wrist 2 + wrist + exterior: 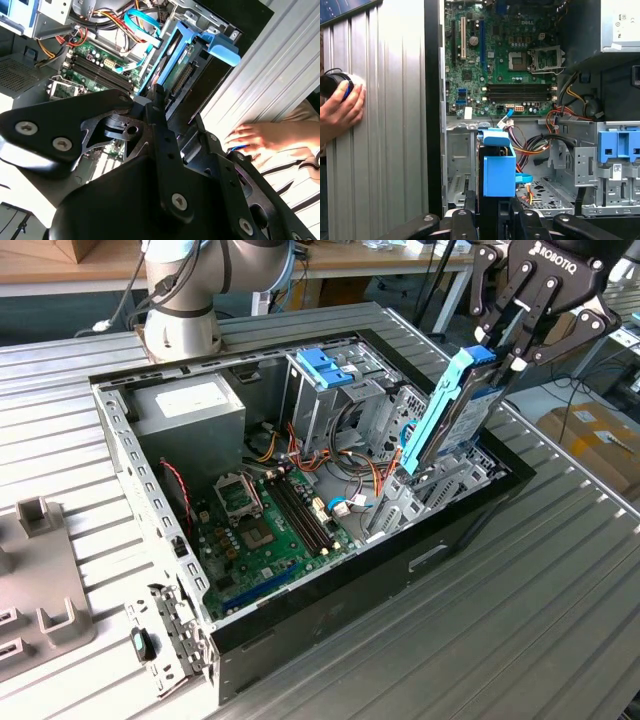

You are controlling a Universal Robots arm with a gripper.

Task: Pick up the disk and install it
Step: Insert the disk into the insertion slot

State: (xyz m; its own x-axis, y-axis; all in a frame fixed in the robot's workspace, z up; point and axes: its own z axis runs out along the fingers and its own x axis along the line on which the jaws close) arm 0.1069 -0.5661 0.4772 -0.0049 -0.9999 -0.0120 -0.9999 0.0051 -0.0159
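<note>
**Ana:** Light-blue rail, silver-grey body: where is the disk (455,415) right now?

**Ben:** Up on end and tilted, over the corner of the computer case (330,612) on the exterior view's right. Its lower end reaches down among the grey brackets (400,502) there. I can't tell whether it sits in any slot.

**Ana:** And the hand (503,352)?

**Ben:** Its fingers are pinched onto the disk's upper end, black links on both sides of it. In the first wrist view the blue rail (498,170) stands just ahead of the fingers.

**Ana:** How will it handle?

**Ben:** I'd say stiff and dense for its size, so it shouldn't sag in the pinch. It's also likely fragile. The second wrist view shows a bare green circuit board (181,70) on one face, and the plastic rail probably flexes a little.

**Ana:** So where should it be held?

**Ben:** On the rail edges or the metal body, never on that board. Smooth metal could slip, so a square, firm grip suits it. The motherboard (262,535) lies well apart.
</note>
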